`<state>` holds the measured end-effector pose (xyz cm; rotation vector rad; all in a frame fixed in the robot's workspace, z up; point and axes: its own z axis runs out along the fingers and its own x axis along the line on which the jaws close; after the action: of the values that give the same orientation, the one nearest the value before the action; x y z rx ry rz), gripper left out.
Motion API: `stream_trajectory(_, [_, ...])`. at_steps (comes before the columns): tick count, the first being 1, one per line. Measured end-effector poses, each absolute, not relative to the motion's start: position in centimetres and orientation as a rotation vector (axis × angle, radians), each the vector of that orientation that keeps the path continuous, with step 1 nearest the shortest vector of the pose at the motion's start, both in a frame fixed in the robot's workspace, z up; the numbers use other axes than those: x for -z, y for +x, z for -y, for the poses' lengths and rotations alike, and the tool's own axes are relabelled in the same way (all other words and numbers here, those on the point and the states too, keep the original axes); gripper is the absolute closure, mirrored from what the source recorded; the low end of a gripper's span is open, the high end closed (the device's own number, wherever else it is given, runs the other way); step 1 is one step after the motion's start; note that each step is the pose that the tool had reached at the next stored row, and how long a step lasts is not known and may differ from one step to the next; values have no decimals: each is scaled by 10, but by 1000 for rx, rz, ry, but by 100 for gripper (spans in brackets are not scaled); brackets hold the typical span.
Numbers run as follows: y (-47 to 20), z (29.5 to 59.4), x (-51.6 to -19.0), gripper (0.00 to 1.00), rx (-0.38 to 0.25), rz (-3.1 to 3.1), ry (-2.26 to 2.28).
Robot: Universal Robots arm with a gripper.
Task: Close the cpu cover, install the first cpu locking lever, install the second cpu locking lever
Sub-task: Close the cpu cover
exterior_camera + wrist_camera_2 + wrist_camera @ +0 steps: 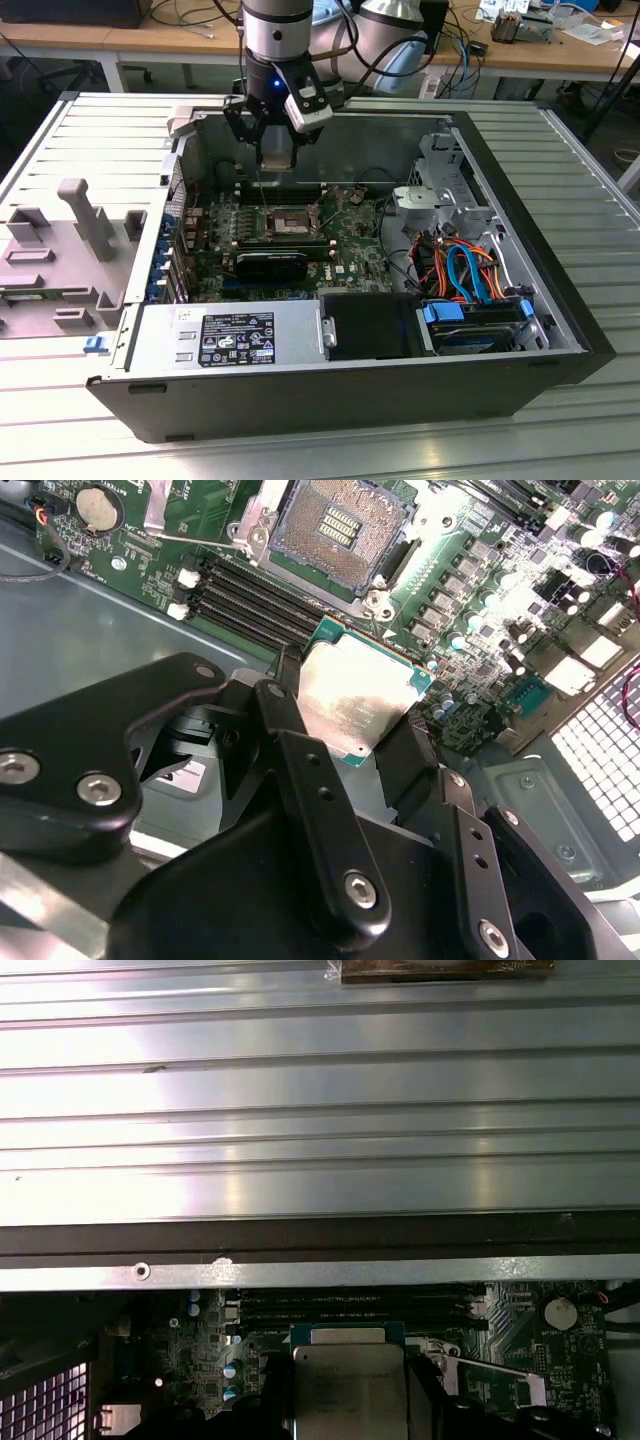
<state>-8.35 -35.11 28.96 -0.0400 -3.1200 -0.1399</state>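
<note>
Pincer holding a chip above the open socket; cover at the socket on the board.

In the exterior view the pincer (274, 165) hangs inside the open case (300, 400), which lies on the ribbed metal counter (570, 160). Both wrist views show its black fingers (290, 730) closed on opposite edges of a square silvery chip (355, 705) with a green rim, held clear above the green board (480, 570). The socket (340, 530) lies bare, its contacts exposed, near the chip. The cover (270, 222) is at the socket, just below the pincer and not touched by it; whether it is raised or flat cannot be told.
</note>
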Motion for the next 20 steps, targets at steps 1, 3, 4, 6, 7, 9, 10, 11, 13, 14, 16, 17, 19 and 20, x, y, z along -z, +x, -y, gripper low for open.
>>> stream_trajectory(1, [-84, 351, -289, 45, 140, 3120, -40])
stream_trajectory(3, [-84, 351, -289, 45, 140, 3120, -40])
stream_trajectory(4, [-84, 351, -288, 45, 140, 3120, -40])
stream_trajectory(6, [-84, 351, -287, 45, 140, 3120, -40])
stream_trajectory(7, [-84, 351, -287, 45, 140, 3120, -40])
stream_trajectory(9, [-84, 351, -286, 45, 140, 3120, -40])
stream_trajectory(10, [-84, 351, -286, 45, 140, 3120, -40])
stream_trajectory(11, [-85, 351, -285, 45, 140, 3120, -40])
stream_trajectory(13, [-85, 351, -284, 45, 140, 3120, -40])
stream_trajectory(14, [-85, 351, -284, 45, 140, 3120, -40])
stream_trajectory(16, [-85, 351, -283, 45, 140, 3120, -40])
stream_trajectory(17, [-85, 351, -283, 45, 140, 3120, -40])
stream_trajectory(19, [-86, 351, -282, 45, 140, 3120, -40])
stream_trajectory(20, [-86, 351, -282, 45, 140, 3120, -40])
